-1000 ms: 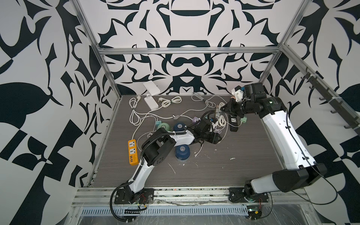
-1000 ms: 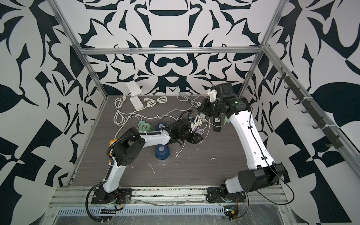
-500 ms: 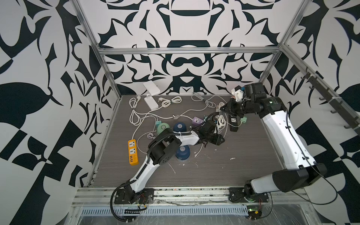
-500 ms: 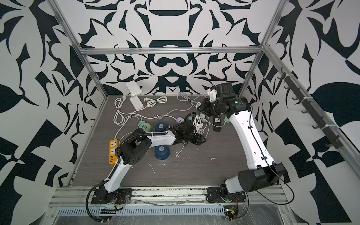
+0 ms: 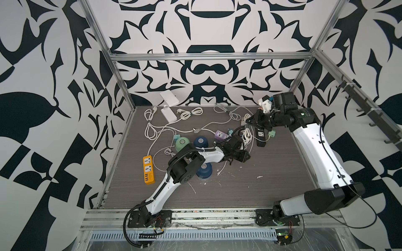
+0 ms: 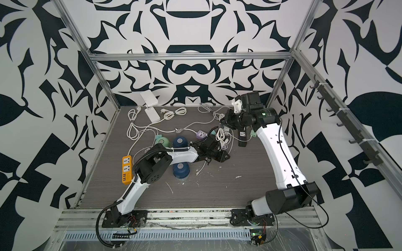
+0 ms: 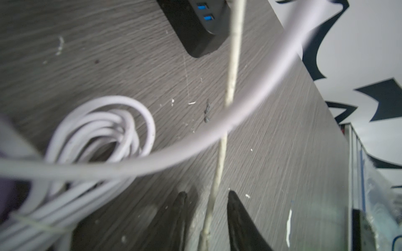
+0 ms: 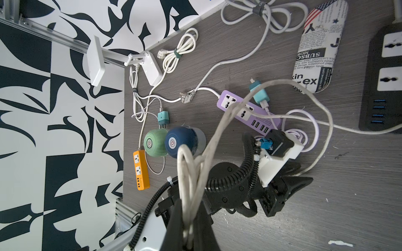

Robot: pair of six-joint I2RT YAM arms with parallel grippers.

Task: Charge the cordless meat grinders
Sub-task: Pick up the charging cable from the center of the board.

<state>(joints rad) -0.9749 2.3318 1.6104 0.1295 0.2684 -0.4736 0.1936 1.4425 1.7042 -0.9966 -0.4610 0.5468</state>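
Grey table strewn with wires: green grinder beside navy grinder, third grinder under the left arm, seemingly none charging; right pincer clamps a cable, left pincer half-open astride a cord.

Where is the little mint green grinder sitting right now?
In both top views the mint green grinder stands left of centre on the table, beside a navy grinder, with the orange power strip nearer the front.
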